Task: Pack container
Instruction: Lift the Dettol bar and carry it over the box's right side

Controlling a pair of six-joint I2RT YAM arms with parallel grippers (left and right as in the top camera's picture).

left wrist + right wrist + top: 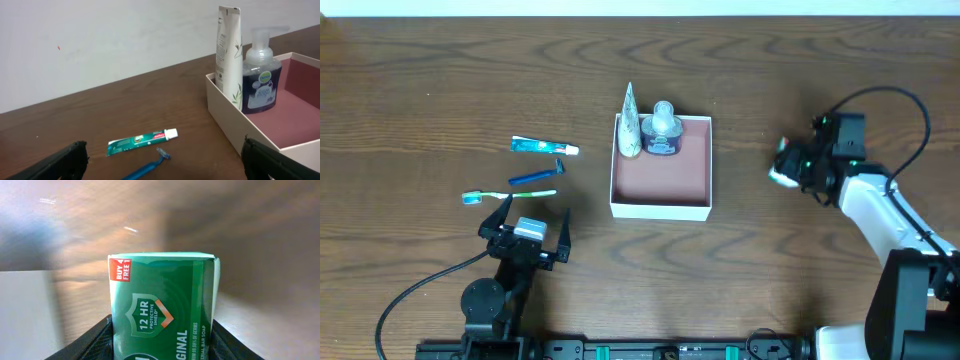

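The container (660,206), a square white box with a reddish-pink inside, sits mid-table and holds a white tube (631,122) and a soap pump bottle (662,128) at its far side. They also show in the left wrist view: the container (225,117), tube (228,50) and bottle (260,75). My right gripper (783,168) is to the right of the container, shut on a green bar soap box (162,307). My left gripper (529,228) is open and empty, near the table's front left, just short of a toothpaste tube (142,141) and a blue razor (147,169).
A toothpaste tube (544,147), blue razor (537,177) and toothbrush (508,196) lie on the brown wooden table left of the container. A black cable (415,290) runs from the left arm.
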